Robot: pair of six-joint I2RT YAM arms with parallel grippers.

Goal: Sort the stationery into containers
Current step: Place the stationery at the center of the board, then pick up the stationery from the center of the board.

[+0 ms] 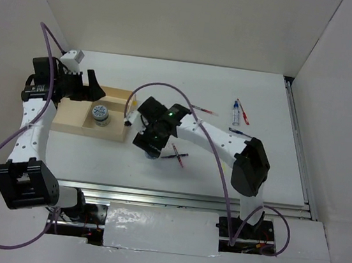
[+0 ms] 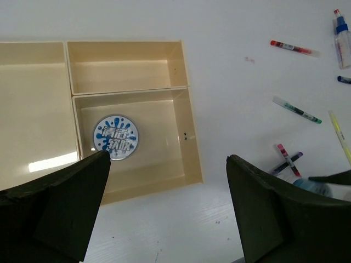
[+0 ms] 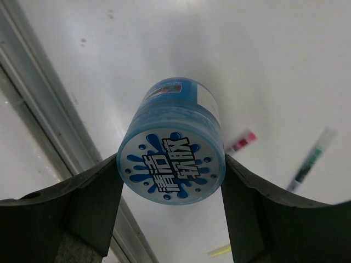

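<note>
A: Right gripper [image 3: 170, 181]?
B: Clamped on 1 blue-white cylinder [image 3: 171, 164], near the table's middle, just right of the tray [image 1: 68, 118].
A: Left gripper [image 2: 167, 213]?
B: Jaws wide, holding nothing, above the tray by the left edge. A 2nd cylinder [image 2: 115, 137] stood in a compartment on the tray's right side. Pens [image 2: 297, 109] lay loose across the table's right half.

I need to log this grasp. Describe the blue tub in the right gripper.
The blue tub is a short cylinder of translucent blue plastic; its white end face carries blue splashes and characters, and a label wraps its side. The right gripper pinches it from both sides, printed end facing the wrist camera.
</note>
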